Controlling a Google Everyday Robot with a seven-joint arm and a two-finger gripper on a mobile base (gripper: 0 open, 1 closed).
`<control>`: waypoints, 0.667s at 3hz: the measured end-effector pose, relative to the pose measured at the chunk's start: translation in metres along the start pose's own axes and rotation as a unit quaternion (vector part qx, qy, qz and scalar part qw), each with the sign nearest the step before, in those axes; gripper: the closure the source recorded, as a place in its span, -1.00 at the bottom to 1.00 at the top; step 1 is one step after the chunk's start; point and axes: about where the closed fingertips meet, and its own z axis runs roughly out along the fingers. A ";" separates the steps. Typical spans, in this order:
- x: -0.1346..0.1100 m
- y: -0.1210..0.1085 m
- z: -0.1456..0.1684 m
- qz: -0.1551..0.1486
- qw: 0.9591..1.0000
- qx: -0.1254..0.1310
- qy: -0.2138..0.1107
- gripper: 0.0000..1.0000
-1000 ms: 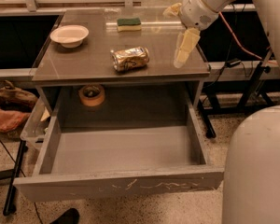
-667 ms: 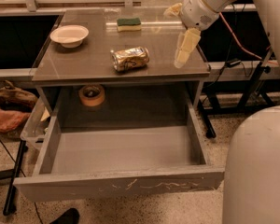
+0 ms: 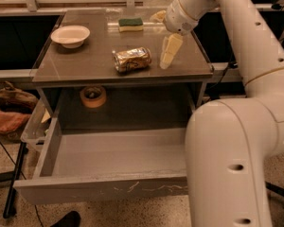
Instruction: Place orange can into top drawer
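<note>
Camera view, near to far. Robot base (image 3: 232, 164), big white body, fills the lower right of the frame and covers the right end of the top drawer (image 3: 99, 188). Drawer is pulled out across the bottom and centre, grey, with white scratches on the front panel; a tape roll visible in the part of its floor that shows. Clear plastic bin (image 3: 35, 124) hangs just beside the drawer's left wall, left of centre. Brown bundle (image 3: 9, 103) on the floor at far left, what it is cannot be told. Tan tape roll (image 3: 93, 96) sits in the shadowed back of the drawer, under the bench (image 3: 85, 63) top, left of middle.

On the bench top: orange can (image 3: 131, 59) lies on its side, dented, near the front edge at about the middle, not in the drawer. Tool (image 3: 166, 63) hangs pointing down just right of the can, tip well above the bench surface, apart from the can and gripping nothing; wide or narrow, cannot tell. White arm (image 3: 236, 27) comes in from the upper right and crosses the bench's right rear corner. White bowl (image 3: 70, 35) at the bench's back left, well apart from the can. Green-and-yellow sponge (image 3: 131, 24) at back centre, beyond the can.
</note>
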 end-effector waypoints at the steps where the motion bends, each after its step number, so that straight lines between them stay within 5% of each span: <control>1: 0.003 -0.014 0.020 -0.002 1.000 0.003 -0.005 -1.00; 2: 0.000 -0.021 0.030 -0.006 1.000 0.002 -0.001 -1.00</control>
